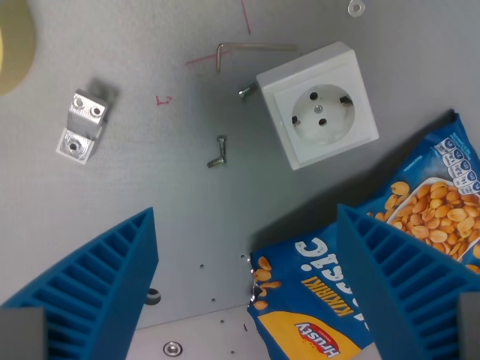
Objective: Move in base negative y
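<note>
The gripper (247, 289) looks down on a grey table (150, 172), its two blue ribbed fingers (97, 289) spread wide apart at the bottom corners of the wrist view, with nothing between them and nothing held. The finger on the wrist view's right overlaps a blue peanut bag (322, 300) in the picture; whether it touches the bag cannot be told.

The peanut bag lies flat at the lower right, printed with pictures of nuts and lettering that reads upside down. Its foil edge near the middle of the view looks torn or crumpled; what is inside cannot be seen.

Above the bag, just apart from it, sits a white wall socket (319, 105), face up and turned at a slant. A small screw (246, 91) lies against its left corner. A bent Allen key (251, 49) lies above that, near faint red pen marks (206, 58). Another small screw (218, 152) lies near the centre. At the left rests a metal bracket (82, 125) with holes, and a yellowish round object (15, 41) is cut off by the top left corner. A washer (356, 8) lies at the top edge.
</note>
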Motion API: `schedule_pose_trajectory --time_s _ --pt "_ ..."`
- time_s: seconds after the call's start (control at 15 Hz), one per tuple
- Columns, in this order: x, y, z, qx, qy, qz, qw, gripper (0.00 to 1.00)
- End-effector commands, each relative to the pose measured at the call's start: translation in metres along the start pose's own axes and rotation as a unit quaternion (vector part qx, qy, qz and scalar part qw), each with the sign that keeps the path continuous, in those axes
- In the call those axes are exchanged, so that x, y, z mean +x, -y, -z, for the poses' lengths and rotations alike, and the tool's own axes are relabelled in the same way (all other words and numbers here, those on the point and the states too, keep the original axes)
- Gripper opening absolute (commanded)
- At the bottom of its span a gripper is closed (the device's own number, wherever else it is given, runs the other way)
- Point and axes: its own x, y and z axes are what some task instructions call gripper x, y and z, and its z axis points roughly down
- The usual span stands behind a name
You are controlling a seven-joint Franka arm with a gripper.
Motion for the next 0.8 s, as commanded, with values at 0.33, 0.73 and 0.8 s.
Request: schedule_pose_trajectory --time_s 0.33,0.73,0.8 --pt "0.011 -0.025 0.001 0.000 -0.002 0.000 1.0000 1.00" --pt "0.024 -0.055 0.001 0.000 -0.002 0.000 1.0000 1.00" --pt "0.027 -0.060 0.001 0.000 -0.002 0.000 1.0000 1.00"
